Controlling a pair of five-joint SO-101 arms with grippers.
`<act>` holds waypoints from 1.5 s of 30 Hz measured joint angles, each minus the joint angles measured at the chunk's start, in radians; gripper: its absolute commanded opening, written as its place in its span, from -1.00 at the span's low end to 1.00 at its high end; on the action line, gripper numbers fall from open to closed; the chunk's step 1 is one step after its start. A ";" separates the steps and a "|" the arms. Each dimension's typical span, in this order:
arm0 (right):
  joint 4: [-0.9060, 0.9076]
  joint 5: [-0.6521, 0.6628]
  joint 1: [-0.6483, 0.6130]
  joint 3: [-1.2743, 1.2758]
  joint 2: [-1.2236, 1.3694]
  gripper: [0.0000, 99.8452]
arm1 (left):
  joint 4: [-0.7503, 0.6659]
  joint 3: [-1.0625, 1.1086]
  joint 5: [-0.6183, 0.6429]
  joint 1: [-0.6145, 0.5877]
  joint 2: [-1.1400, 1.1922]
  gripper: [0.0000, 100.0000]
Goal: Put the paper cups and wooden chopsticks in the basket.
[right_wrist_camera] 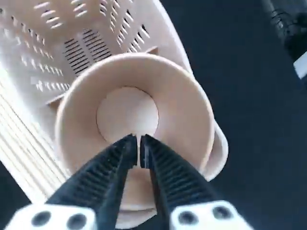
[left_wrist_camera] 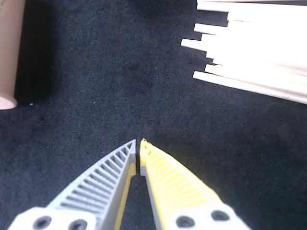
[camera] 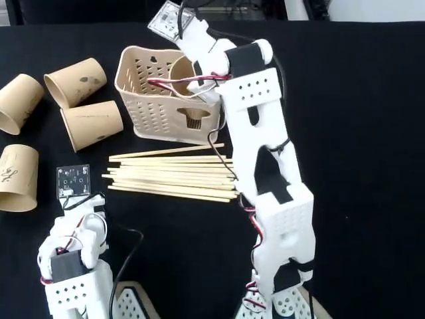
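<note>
A beige perforated basket (camera: pixel 143 100) stands at the back of the black table. My right gripper (right_wrist_camera: pixel 139 139) is over its right end, shut and empty above the mouth of a paper cup (right_wrist_camera: pixel 177 110) that sits tilted inside the basket (right_wrist_camera: pixel 48 43). In the high view that cup (camera: pixel 179 73) leans against the rim below the right gripper (camera: pixel 199 83). Several wooden chopsticks (camera: pixel 172 176) lie in a bundle in front of the basket. My left gripper (left_wrist_camera: pixel 139 143) hovers shut and empty over bare cloth, between the chopstick ends (left_wrist_camera: pixel 254 52) and a lying cup (left_wrist_camera: pixel 9 48).
Several more paper cups lie on their sides at the left: two beside the basket (camera: pixel 76 81) (camera: pixel 93 124), one at the far left edge (camera: pixel 16 103), one nearer the front (camera: pixel 18 178). The right arm's body spans the chopsticks' right ends. Open black cloth lies at the right.
</note>
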 measured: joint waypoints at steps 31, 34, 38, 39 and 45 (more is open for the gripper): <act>0.069 -0.063 0.008 0.411 -0.844 -0.93 | 0.006 0.000 0.000 0.000 0.000 -0.94; 0.064 -0.043 0.011 0.678 -1.062 -0.93 | 0.006 0.000 0.002 0.000 0.000 -0.94; -0.008 -0.069 0.008 1.069 -1.341 -0.93 | 0.006 0.000 -0.002 -0.002 0.000 -0.94; -0.046 -0.083 0.008 1.175 -1.407 -0.93 | 0.008 -0.011 -0.002 -0.014 0.000 -0.93; -0.311 -0.129 0.011 1.804 -1.786 -0.93 | 0.008 -0.195 -0.098 -0.269 0.000 -0.88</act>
